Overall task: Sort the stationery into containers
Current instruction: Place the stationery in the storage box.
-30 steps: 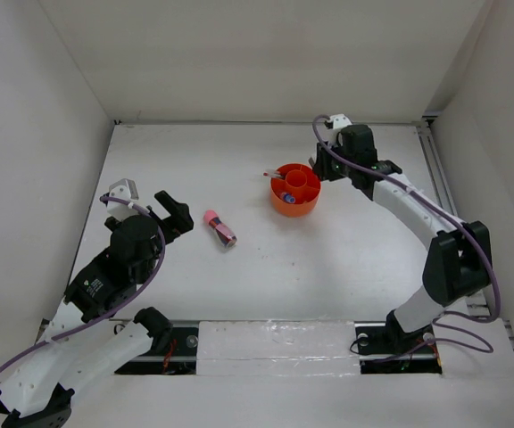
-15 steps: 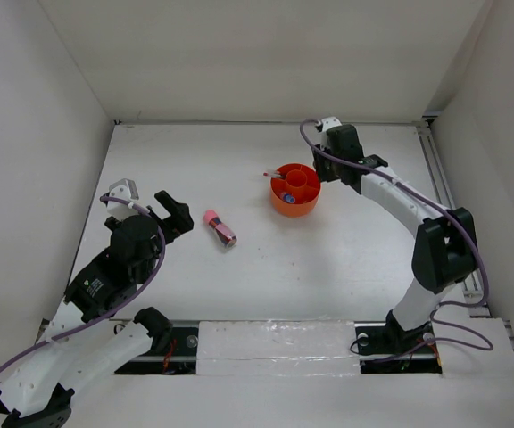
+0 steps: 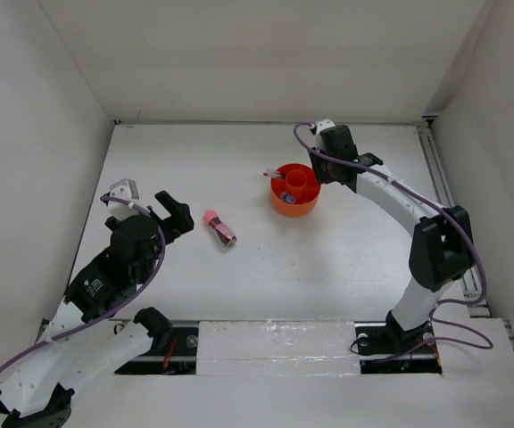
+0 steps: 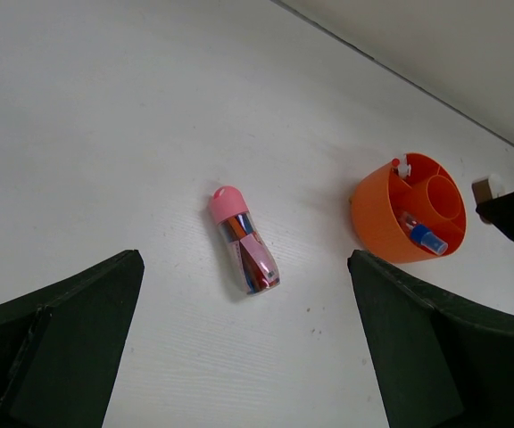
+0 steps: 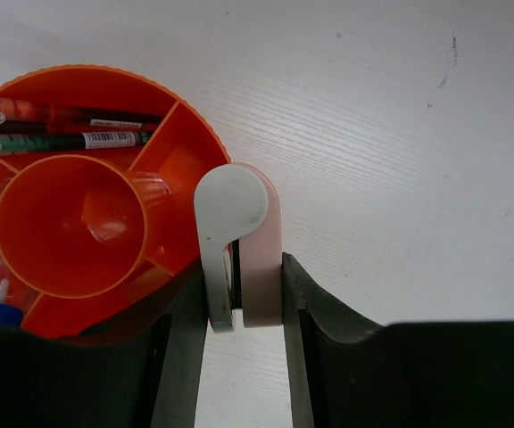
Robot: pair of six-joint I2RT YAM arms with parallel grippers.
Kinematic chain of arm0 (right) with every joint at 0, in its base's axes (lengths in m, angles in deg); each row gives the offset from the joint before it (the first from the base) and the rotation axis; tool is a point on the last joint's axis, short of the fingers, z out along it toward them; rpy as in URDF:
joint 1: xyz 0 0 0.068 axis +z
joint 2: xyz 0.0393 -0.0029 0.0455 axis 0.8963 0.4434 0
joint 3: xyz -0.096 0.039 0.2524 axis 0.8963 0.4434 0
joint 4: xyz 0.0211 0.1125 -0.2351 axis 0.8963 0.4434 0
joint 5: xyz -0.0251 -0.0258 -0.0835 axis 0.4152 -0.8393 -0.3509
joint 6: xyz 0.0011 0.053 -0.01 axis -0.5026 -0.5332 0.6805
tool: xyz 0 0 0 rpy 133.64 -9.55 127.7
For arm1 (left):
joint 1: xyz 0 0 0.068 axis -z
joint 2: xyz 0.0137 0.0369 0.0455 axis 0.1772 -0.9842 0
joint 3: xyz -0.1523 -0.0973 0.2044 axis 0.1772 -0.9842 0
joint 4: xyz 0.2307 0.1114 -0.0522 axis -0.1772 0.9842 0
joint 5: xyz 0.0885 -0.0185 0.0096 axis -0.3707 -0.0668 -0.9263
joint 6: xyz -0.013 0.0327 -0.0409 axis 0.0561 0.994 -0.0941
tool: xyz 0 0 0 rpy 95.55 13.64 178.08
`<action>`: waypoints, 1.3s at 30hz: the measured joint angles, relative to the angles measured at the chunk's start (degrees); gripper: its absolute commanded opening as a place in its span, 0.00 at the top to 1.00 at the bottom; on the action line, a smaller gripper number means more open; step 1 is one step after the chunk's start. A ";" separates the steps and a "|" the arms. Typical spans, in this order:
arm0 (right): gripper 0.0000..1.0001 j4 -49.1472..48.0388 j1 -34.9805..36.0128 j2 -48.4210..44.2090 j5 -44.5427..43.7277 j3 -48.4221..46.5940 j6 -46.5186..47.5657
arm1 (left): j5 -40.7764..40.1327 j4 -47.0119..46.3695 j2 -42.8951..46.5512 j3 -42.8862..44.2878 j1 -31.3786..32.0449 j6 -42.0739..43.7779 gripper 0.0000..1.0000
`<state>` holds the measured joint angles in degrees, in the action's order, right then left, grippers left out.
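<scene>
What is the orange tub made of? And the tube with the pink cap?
The orange tub looks like smooth, slightly shiny plastic, with thin moulded walls. The pink-capped tube seems to be clear plastic, though maybe glass, since you can see right through its sides.

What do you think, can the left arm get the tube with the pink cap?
Probably yes. The tube lies alone on the table, right in front of the left end effector, which is open, and nothing stands between them.
</scene>
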<state>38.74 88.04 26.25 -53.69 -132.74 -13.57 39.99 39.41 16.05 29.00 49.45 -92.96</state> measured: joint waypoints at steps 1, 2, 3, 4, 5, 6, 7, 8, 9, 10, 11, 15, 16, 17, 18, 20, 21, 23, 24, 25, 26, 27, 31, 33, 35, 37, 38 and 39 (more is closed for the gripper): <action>1.00 0.09 0.00 0.00 -0.02 0.00 0.15 | 0.00 0.00 0.00 0.00 0.00 0.00 0.01; 1.00 0.20 0.00 0.00 -0.02 0.00 0.26 | 0.00 0.00 0.00 0.00 0.00 0.00 0.01; 1.00 0.24 0.00 0.00 0.00 0.00 0.42 | 0.02 0.00 0.00 0.00 0.00 0.00 0.01; 1.00 0.26 0.00 0.09 0.00 -0.02 0.52 | 0.02 0.00 0.00 0.00 0.00 0.00 0.01; 1.00 0.26 0.00 0.13 0.00 -0.07 0.66 | 0.02 0.00 0.02 0.00 0.00 0.00 0.01; 0.98 0.26 0.00 0.31 0.09 -0.20 0.70 | 0.04 0.00 0.00 0.00 0.00 0.00 0.01; 0.98 0.24 0.00 0.50 0.22 -0.24 0.87 | 0.07 0.00 0.00 0.00 0.00 0.00 0.01; 0.97 0.26 0.07 0.72 0.28 -0.33 0.98 | 0.11 0.00 0.00 0.00 0.00 0.00 0.01; 0.97 0.26 0.09 0.94 0.44 -0.39 1.11 | 0.15 0.00 0.00 0.00 0.00 0.00 0.01; 0.95 0.26 0.11 1.22 0.57 -0.48 1.31 | 0.17 0.00 0.02 0.00 0.00 0.00 0.01; 0.95 0.31 0.15 1.51 0.76 -0.68 1.44 | 0.17 0.00 0.00 0.00 0.00 0.00 0.01; 0.94 0.35 0.20 2.80 1.38 -1.64 2.03 | 0.17 0.00 0.00 0.00 0.00 0.00 0.01; 0.94 0.35 0.20 2.97 1.46 -1.79 2.19 | 0.17 0.00 0.00 0.00 0.00 0.00 0.01; 0.94 0.39 0.22 3.02 1.57 -1.88 2.34 | 0.17 0.00 0.00 0.00 0.00 0.00 0.01; 0.94 0.52 0.22 3.17 1.60 -2.08 2.38 | 0.17 0.00 0.00 0.00 0.00 0.00 0.01; 0.94 0.63 0.22 3.34 1.73 -2.36 2.47 | 0.20 0.00 0.00 0.00 0.00 0.00 0.01; 0.94 0.70 0.22 3.39 1.77 -2.43 2.56 | 0.20 0.00 0.00 0.00 0.00 0.00 0.01; 0.93 0.81 0.31 3.41 1.86 -2.47 2.62 | 0.17 0.00 0.00 0.00 0.00 0.00 0.01; 0.93 0.83 0.37 3.43 1.86 -2.47 2.78 | 0.20 0.00 0.00 0.00 0.00 0.00 0.01; 0.93 0.83 0.48 3.50 1.88 -2.47 2.82 | 0.17 0.00 0.00 0.00 0.00 0.00 0.01; 0.93 0.83 0.57 3.61 1.97 -2.49 2.89 | 0.20 0.00 0.00 0.00 0.00 0.00 0.01; 0.91 0.87 0.72 3.65 1.99 -2.49 2.99 | 0.20 0.00 0.00 0.00 0.00 0.00 0.01; 0.89 0.90 0.87 4.15 2.64 -2.54 3.54 | 0.20 0.00 0.00 0.00 0.00 0.00 0.01; 0.89 0.92 0.87 4.42 2.86 -2.56 3.89 | 0.20 0.00 0.00 0.00 0.00 0.00 0.01; 0.88 1.01 0.87 4.52 3.04 -2.56 4.13 | 0.20 -0.02 0.00 0.00 0.00 0.00 0.01; 0.87 1.07 0.85 4.59 3.08 -2.58 4.33 | 0.20 0.00 0.00 0.00 0.00 0.00 0.01; 0.87 1.11 0.87 4.66 3.17 -2.62 4.48 | 0.20 0.00 0.00 0.00 0.00 0.00 0.01; 0.87 1.14 0.87 4.76 3.19 -2.73 4.55 | 0.20 0.00 0.00 0.00 0.00 0.00 0.01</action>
<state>39.87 88.91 31.02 -50.50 -135.48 -9.02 40.18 39.41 16.05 29.00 49.45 -92.96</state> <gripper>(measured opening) 0.405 0.989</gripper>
